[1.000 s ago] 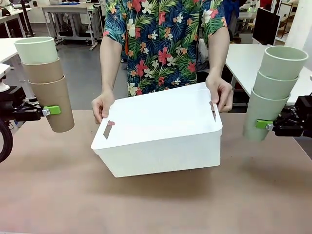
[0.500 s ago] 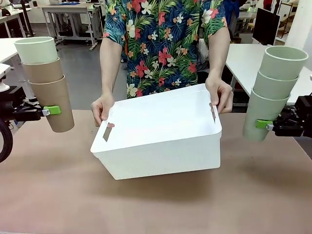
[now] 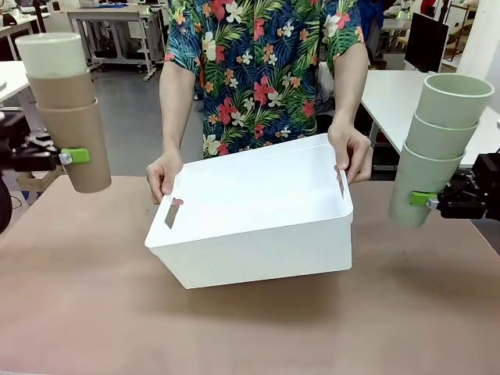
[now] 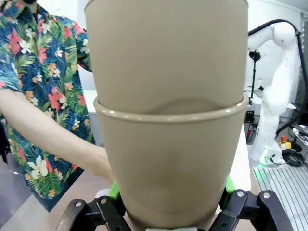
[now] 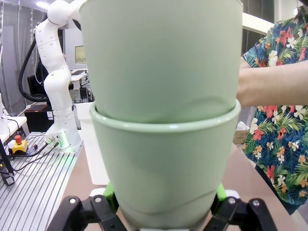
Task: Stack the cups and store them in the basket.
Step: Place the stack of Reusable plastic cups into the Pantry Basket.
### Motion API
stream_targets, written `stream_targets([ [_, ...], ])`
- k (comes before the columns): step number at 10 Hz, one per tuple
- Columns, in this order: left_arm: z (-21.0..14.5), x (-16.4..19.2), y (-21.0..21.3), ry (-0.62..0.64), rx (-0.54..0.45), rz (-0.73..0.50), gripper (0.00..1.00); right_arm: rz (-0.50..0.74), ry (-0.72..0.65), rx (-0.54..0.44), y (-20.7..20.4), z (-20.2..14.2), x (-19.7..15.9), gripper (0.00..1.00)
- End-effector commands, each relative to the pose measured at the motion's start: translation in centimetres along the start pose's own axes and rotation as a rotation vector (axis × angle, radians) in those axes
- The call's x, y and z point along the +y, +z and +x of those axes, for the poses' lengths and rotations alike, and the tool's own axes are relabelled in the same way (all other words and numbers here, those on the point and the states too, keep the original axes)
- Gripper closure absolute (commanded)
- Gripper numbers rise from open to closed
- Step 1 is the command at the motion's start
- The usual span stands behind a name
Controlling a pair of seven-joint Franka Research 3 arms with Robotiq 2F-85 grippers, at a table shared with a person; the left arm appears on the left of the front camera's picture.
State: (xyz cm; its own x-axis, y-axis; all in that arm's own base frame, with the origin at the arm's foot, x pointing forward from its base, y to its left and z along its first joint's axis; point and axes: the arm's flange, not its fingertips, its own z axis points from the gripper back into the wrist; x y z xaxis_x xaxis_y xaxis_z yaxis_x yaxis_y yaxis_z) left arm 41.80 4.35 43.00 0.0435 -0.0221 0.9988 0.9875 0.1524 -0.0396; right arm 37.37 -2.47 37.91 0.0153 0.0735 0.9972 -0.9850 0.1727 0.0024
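Centrally, tilted basket (image 3: 258, 250), nested cups (image 3: 74, 148) either side

A brown tabletop (image 3: 250, 336) lies at six o'clock. A tropical-print shirt (image 3: 262, 70) stands at twelve, with a black monitor (image 3: 426, 41) above a white table (image 3: 391, 98) at two.

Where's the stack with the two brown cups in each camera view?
Front view: brown stack at upper left, clamped by the left end effector.
Left wrist view: centre, close up, rising from the bottom edge.
Right wrist view: the centre stack here is the green stack, in the right end effector.
Shared landmark: the person's flowered shirt, top centre, left, right respectively.
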Motion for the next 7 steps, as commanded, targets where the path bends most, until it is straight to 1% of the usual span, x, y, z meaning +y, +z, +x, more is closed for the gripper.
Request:
stream_targets([
  [1,3.5,-0.3,-1.1,0.029,0.117,-0.013,0.15,-0.002,0.012,0.0,0.0,0.3,0.0,0.15],
  [3,6.3,-1.8,-4.4,0.0,0.264,-0.007,0.15,-0.002,0.012,0.0,0.0,0.3,0.0,0.15],
  [4,7.5,-2.5,-6.8,-0.013,0.351,-0.014,0.15,-0.002,0.012,0.0,0.0,0.3,0.0,0.15],
  [7,8.4,-2.7,-13.0,-0.042,0.573,-0.002,0.15,-0.002,0.012,0.0,0.0,0.3,0.0,0.15],
])
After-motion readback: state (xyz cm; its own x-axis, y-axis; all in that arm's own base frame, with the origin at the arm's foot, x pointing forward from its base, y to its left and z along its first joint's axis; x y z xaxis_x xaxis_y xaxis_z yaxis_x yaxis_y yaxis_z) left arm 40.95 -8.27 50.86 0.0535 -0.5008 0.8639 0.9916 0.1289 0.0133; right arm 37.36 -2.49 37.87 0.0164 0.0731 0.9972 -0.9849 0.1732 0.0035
